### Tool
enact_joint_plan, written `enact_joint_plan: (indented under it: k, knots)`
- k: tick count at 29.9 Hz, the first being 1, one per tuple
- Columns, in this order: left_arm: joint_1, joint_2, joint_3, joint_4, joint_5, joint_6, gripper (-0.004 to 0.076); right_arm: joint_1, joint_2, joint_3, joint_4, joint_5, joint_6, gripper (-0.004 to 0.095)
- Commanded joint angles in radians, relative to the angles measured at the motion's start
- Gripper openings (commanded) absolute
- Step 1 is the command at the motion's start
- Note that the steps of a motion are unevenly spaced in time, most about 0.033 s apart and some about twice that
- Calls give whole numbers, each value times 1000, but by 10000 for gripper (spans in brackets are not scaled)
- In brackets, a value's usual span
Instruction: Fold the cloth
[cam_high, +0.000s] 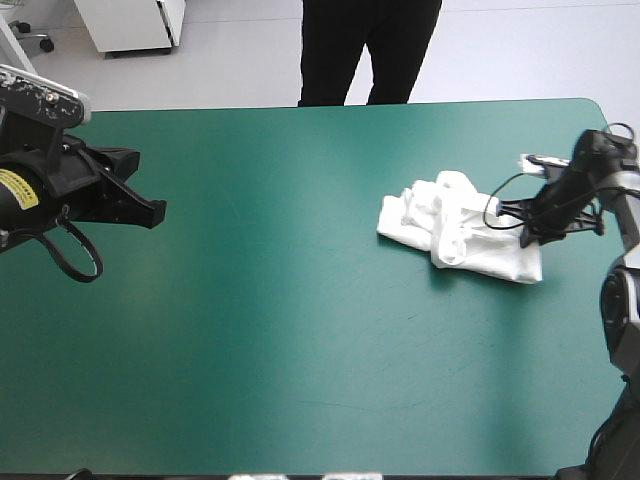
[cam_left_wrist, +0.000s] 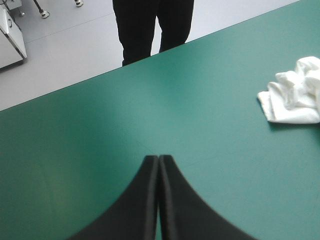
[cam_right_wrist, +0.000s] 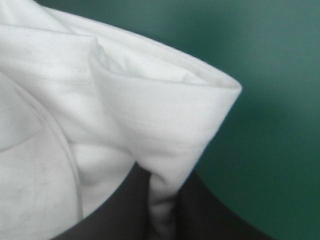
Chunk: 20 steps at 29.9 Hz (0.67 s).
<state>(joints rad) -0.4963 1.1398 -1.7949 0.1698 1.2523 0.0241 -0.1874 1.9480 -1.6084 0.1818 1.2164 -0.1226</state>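
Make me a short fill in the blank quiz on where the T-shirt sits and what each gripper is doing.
1. The white T-shirt lies in a crumpled heap near the table's ____ edge.
2. The left gripper is ____ and holds nothing.
3. The right gripper is shut on the ____.

Missing words: right; shut; T-shirt.

White T-shirt (cam_high: 460, 237) lies crumpled near the table's right edge
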Motion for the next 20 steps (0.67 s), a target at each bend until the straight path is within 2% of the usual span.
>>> enact_joint_plan:
  k: [1, 8, 15, 16, 18, 19, 20]
  knots:
    - [0, -17, -27, 3, 35, -5, -9, -124, -135, 51, -10, 31, -2, -13]
    - [0, -17, -27, 3, 35, -5, -9, -317, -262, 214, -12, -11, -10, -12]
    - [0, -17, -27, 1, 35, -5, -9, -351, -284, 256, -56, -5, 8, -6]
    - [0, -17, -27, 1, 35, -5, -9, -351, -284, 256, -60, 2, 9, 8]
    - [0, -17, -27, 1, 35, -5, -9, -351, -284, 256, -72, 11, 15, 96]
    - [0, -17, -27, 1, 35, -5, -9, -351, -285, 256, -81, 17, 26, 146]
    - [0, -17, -27, 1, 35, -5, -9, -351, -289, 256, -85, 27, 34, 238]
